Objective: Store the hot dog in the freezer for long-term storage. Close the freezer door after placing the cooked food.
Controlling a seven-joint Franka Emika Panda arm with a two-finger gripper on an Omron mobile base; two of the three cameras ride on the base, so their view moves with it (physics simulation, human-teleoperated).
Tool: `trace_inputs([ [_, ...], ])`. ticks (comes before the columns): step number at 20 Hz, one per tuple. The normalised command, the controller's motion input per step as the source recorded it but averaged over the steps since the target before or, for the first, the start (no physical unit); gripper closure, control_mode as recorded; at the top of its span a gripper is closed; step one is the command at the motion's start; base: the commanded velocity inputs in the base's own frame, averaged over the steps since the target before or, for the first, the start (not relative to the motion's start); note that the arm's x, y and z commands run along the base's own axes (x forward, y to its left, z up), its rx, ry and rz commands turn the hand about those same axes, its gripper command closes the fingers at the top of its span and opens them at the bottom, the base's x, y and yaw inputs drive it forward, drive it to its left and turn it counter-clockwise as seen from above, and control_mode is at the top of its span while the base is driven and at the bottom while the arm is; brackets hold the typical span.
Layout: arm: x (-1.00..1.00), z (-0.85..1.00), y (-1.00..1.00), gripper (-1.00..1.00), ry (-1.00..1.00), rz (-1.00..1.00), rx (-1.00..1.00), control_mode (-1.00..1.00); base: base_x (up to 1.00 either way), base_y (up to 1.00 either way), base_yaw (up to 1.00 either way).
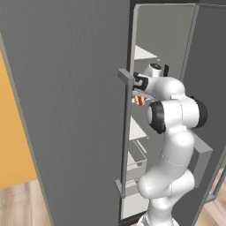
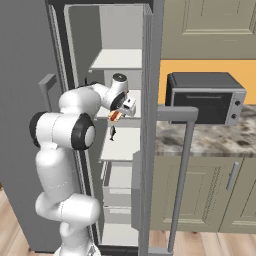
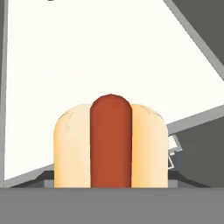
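The freezer (image 2: pixel 120 60) stands open, pale grey inside with white shelves. My gripper (image 2: pixel 116 118) is inside it at mid height, shut on the hot dog (image 2: pixel 114 116), a tan bun with a red sausage. The hot dog (image 3: pixel 111 144) hangs just above a white shelf (image 3: pixel 87 65) in the hand view, and the bun hides the fingertips. In the left base view the hot dog (image 1: pixel 139 100) shows under the gripper (image 1: pixel 138 98), just past the handle (image 1: pixel 126 132) of the door beside the freezer. That door is shut, on the left.
The freezer's own grey door panel (image 2: pixel 152 150) with a long bar handle (image 2: pixel 181 170) stands edge-on right of the opening. White drawers (image 2: pixel 120 187) sit low in the freezer. A grey-and-black countertop oven (image 2: pixel 205 97) rests on the stone counter (image 2: pixel 210 140) at right.
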Motion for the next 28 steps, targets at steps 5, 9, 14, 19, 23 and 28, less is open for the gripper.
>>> trace_inputs([
  [5,0.4,-0.16,0.0,1.0,0.0,0.0,0.0,-1.0,0.0,0.0,0.0],
  [9,0.46,-0.2,0.0,1.0,0.0,0.0,0.0,-1.0,0.0,0.0,0.0],
  [14,0.51,-0.02,0.0,1.0,0.0,0.0,0.0,-1.0,0.0,0.0,0.0],
  [19,0.48,-0.11,0.0,1.0,0.0,0.0,0.0,-1.0,0.0,0.0,0.0],
  [23,0.44,-0.21,0.0,1.0,0.0,0.0,0.0,-1.0,0.0,0.0,0.0],
  [28,0.38,-0.22,0.0,1.0,-0.01,0.0,0.0,-1.0,0.0,0.0,0.0],
])
